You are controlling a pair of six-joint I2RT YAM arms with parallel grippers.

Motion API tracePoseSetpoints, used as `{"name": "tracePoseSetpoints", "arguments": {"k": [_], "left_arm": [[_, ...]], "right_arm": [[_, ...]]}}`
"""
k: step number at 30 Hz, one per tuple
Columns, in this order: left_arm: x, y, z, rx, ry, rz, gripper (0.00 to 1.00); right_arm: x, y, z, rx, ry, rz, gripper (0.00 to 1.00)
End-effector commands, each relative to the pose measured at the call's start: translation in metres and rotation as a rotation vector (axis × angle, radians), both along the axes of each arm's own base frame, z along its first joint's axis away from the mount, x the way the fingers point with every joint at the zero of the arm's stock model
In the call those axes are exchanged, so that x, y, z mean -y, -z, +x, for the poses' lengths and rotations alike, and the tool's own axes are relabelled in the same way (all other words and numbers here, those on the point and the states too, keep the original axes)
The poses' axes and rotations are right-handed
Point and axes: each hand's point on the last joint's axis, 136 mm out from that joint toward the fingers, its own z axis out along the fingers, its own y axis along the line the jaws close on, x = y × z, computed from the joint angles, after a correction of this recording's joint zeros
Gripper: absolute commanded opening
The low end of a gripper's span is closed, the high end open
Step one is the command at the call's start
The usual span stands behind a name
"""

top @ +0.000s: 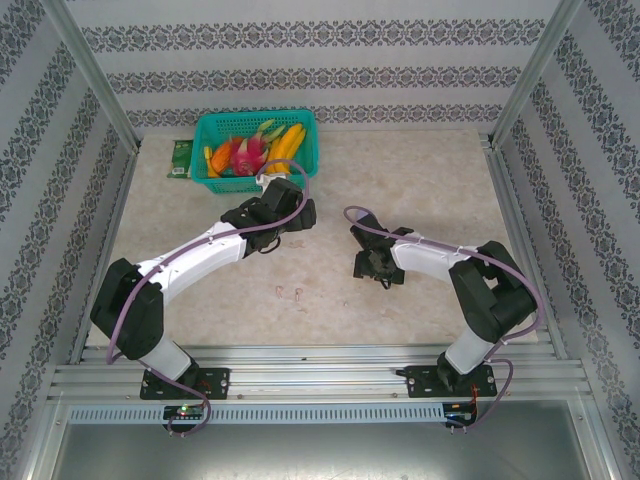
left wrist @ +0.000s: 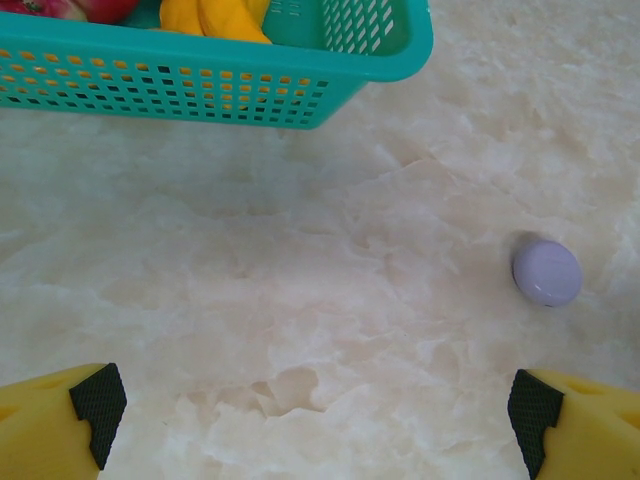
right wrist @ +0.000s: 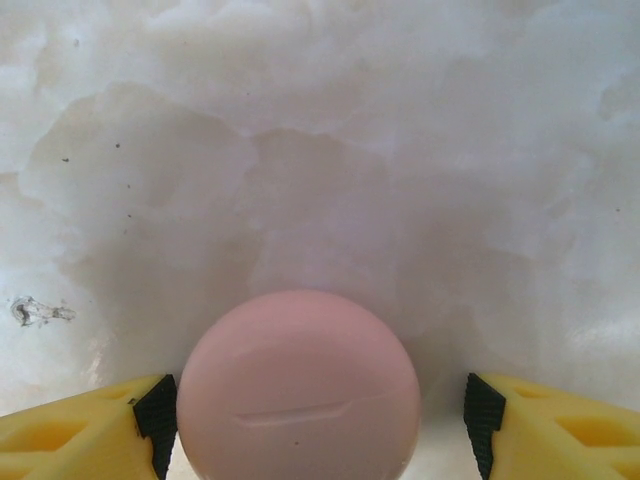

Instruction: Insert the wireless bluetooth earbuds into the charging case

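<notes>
Patterned wallpaper (top: 300,38) closed in a pale, marbled bench (top: 420,170) on three sides. At its far left corner stood a teal basket (top: 225,184) of fruit (top: 285,142), with a flat green thing (top: 181,158) just beside its left wall. From above, the left arm (top: 200,255) reached toward the basket's near right corner. The right arm (top: 430,255) bent inward toward the middle of the bench.

The left end effector (left wrist: 320,410) was spread wide. In its wrist view the yellow fingers with black pads (left wrist: 98,400) sat at the two lower corners, with bare bench between them. A pale purple charging case (left wrist: 547,272), round and closed, lay on the bench ahead of the right finger, apart from both fingers and from the basket. The basket's mesh wall ran across the top of that view.

The right end effector (right wrist: 320,420) was also open, set around a pale pink charging case (right wrist: 298,385) that lay closed on the bench. Its left pad (right wrist: 155,410) was touching the case's side or just beside it; I could not tell which. The right pad stood clear of the case with a gap.

Two tiny pinkish earbuds (top: 298,293) lay loose on the near middle of the bench, just beside each other. They were between the two arms, apart from both end effectors, and too small to tell how they were turned.
</notes>
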Motion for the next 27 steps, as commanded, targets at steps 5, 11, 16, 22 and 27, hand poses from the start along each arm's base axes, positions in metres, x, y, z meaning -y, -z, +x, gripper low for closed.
{"name": "tracePoseSetpoints", "arguments": {"k": [5,11,16,22,27], "left_arm": [[0.003,0.008,0.004,-0.006,0.006,-0.013,1.00],[0.006,0.012,0.003,-0.015,0.023,-0.023,1.00],[0.009,0.014,0.000,-0.019,0.041,-0.039,1.00],[0.000,0.018,-0.007,-0.037,0.006,-0.033,1.00],[-0.001,0.031,-0.015,-0.044,0.008,-0.063,1.00]], "right_arm": [[-0.001,0.003,0.014,0.035,0.016,-0.035,0.74],[-0.005,0.001,0.016,0.038,0.008,-0.021,0.64],[-0.004,0.001,0.014,0.044,0.008,-0.016,0.58],[-0.003,-0.002,0.010,0.055,0.022,0.008,0.52],[-0.007,-0.018,0.012,0.112,0.070,0.076,0.50]]}}
